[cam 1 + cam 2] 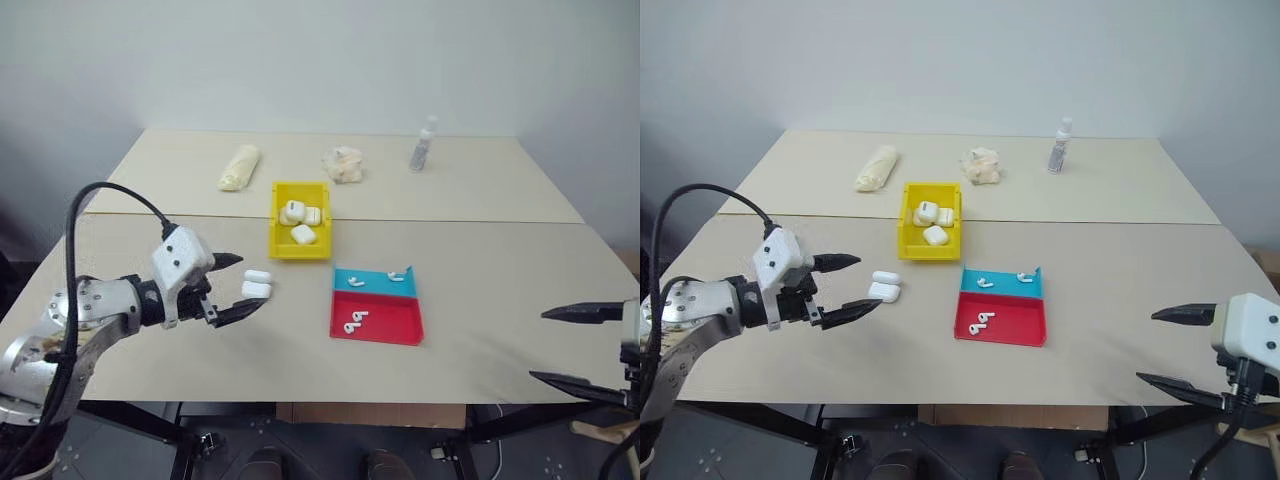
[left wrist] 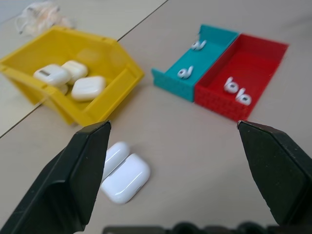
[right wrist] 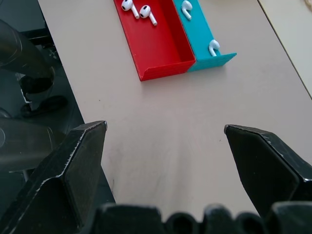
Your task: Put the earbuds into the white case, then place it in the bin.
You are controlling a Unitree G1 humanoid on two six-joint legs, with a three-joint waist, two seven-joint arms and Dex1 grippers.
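The white case point(image 1: 257, 283) lies on the table with its lid swung open, in front of the yellow bin point(image 1: 299, 250). My left gripper point(image 1: 248, 282) hovers open just short of the case point(image 2: 124, 173), which sits close to one finger point(image 2: 73, 185). Two earbuds point(image 1: 355, 321) lie in the red half of a tray, and two more earbuds point(image 2: 185, 72) lie apart in its blue half. My right gripper point(image 1: 538, 346) stands open and empty near the table's front right edge, well away from the tray.
The bin holds four other white cases point(image 1: 301, 216). The red-and-blue tray point(image 1: 375, 338) sits right of the open case. At the back are a pale wrapped roll point(image 1: 239, 166), a crumpled wad point(image 1: 343, 164) and a small bottle point(image 1: 424, 143). A seam joins two tabletops.
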